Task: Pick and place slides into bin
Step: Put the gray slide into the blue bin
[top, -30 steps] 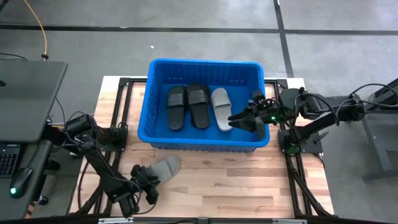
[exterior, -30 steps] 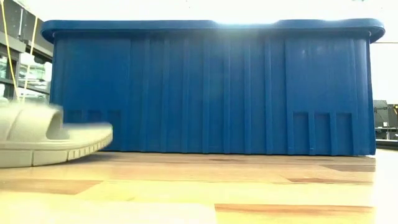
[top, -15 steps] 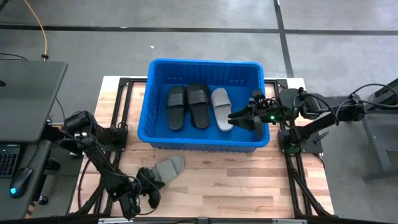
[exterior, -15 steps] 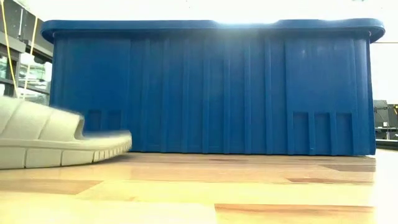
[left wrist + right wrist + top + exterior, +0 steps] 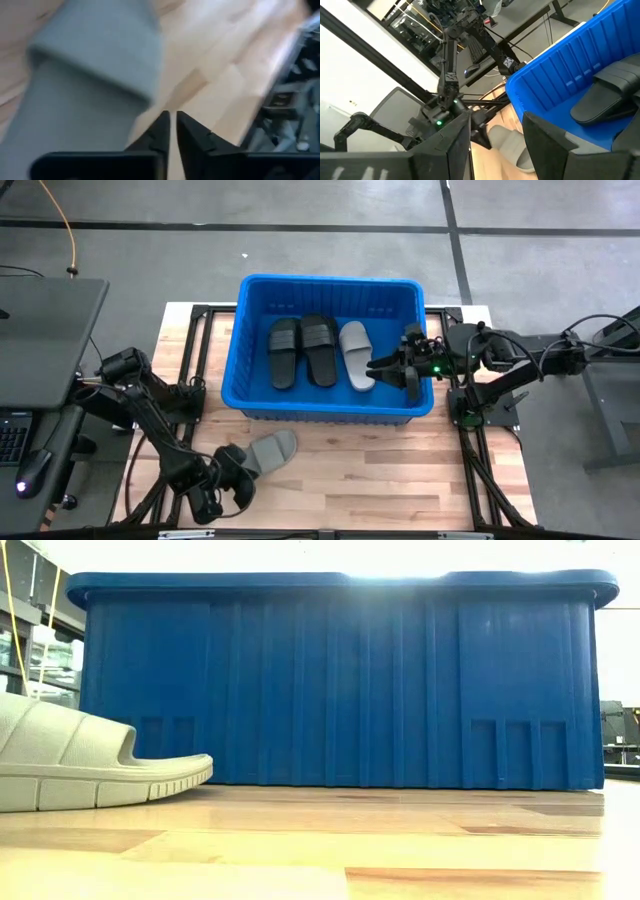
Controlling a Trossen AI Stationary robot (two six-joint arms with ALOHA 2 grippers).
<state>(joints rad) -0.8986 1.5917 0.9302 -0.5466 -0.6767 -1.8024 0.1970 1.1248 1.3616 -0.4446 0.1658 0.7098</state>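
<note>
Grey slide (image 5: 270,450) lies flat on the counter (image 5: 400,470) before the blue bin (image 5: 250,395), just beside the left gripper (image 5: 232,477), jaws nearly clenched, empty. The right gripper (image 5: 385,372) hovers over the bin, jaws released.

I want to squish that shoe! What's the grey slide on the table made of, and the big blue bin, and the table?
The grey slide looks like soft matte foam or rubber: thick, dull, with a moulded ridged sole edge. The bin looks like hard plastic, with ribbed, slightly shiny walls. The table looks like pale wooden planks with a smooth finish.
</note>
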